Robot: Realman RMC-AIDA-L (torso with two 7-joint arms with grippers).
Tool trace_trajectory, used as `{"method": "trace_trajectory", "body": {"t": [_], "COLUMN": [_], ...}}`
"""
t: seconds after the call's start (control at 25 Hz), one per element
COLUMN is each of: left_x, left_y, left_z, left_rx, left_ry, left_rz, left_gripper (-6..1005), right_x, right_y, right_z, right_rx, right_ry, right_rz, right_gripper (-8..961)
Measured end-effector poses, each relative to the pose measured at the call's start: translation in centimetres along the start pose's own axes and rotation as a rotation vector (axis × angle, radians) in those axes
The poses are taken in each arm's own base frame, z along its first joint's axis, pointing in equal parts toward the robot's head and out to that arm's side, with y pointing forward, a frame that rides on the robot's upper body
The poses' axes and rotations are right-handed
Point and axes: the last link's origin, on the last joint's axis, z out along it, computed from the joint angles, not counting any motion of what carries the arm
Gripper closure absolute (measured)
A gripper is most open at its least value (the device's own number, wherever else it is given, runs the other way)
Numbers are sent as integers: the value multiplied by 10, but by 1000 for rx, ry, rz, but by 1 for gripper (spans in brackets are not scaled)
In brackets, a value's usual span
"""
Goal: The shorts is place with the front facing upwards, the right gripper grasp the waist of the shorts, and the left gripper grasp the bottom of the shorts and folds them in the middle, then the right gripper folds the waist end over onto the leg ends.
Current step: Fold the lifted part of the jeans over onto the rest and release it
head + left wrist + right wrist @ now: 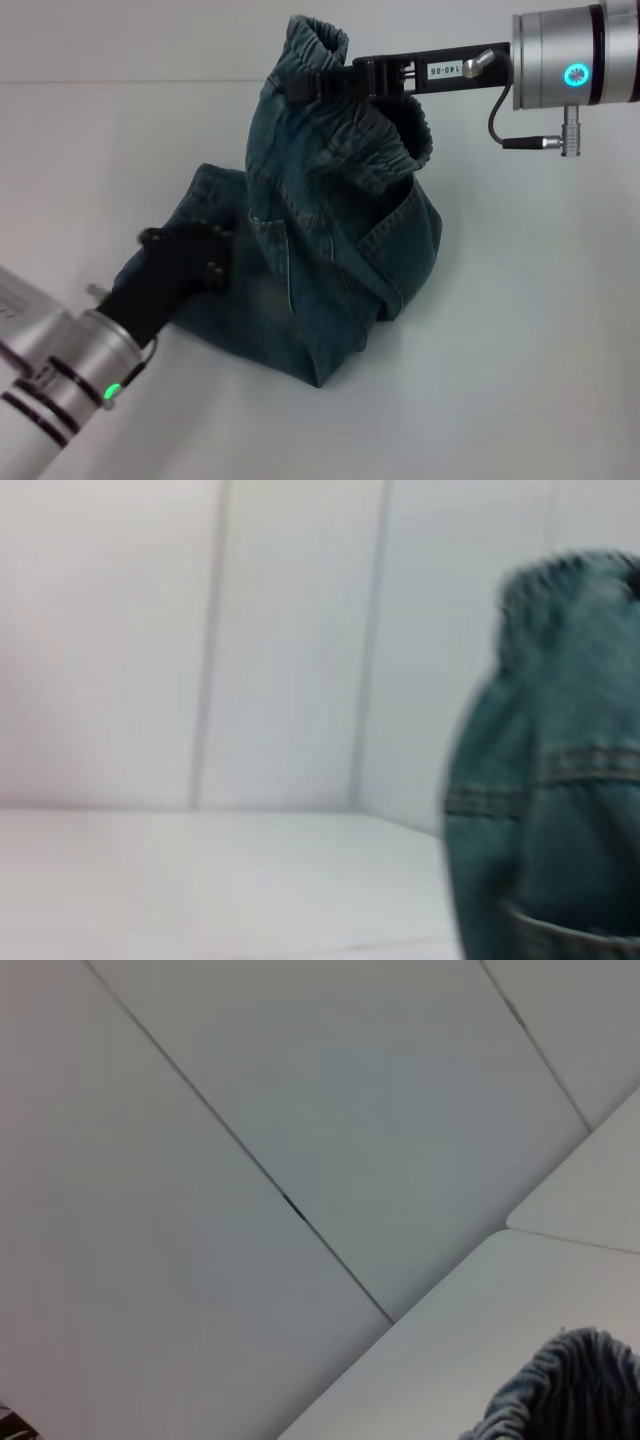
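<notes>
The left arm enters at the table's near left corner, its silver-and-white wrist with a green light angled up toward the middle. The left gripper [205, 250] is low over the left side of the shorts [330, 270], its black fingers moving above the denim near the hem; whether they are pinched on the cloth or merely passing over it I cannot tell.

The shorts sit in the middle of the white table [530, 350], the lower part bunched and folded on the surface, the upper part pulled up toward the far edge. The waist [330, 55], ruffled and gathered, stands lifted above the rest.

The right arm comes in level from the table's far right corner, a silver cylindrical wrist with a glowing blue-green ring and a thin black cable looping below it. The right gripper [325, 82] reaches sideways toward the left, its jaws clenched on the gathered waistband. A small white label [440, 70] on its body reads "140-06", seen upside down.

In the left wrist view the denim fills one side, stitched seams showing. The right wrist view catches only a bit of the ruffled band.
</notes>
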Motion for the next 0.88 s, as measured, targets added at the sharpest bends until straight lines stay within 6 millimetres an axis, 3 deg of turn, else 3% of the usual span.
{"method": "trace_trajectory", "body": {"t": [0.4, 0.6, 0.8, 0.88], "left_x": [10, 16, 17, 18], "left_y": [-45, -57, -56, -55], "left_z": [-47, -72, -73, -72], "left_rx": [252, 353, 354, 346], "left_ry": [107, 181, 192, 199], "left_rz": [21, 26, 25, 23], "left_gripper": [940, 932, 923, 920], "right_x": [1, 1, 2, 3], "right_y": [2, 4, 7, 10], "right_z": [9, 43, 93, 99], "right_rx": [-1, 44, 126, 128], "right_ry": [20, 83, 209, 233], "right_rz": [-7, -46, -132, -145], "right_gripper": [802, 781, 760, 752]}}
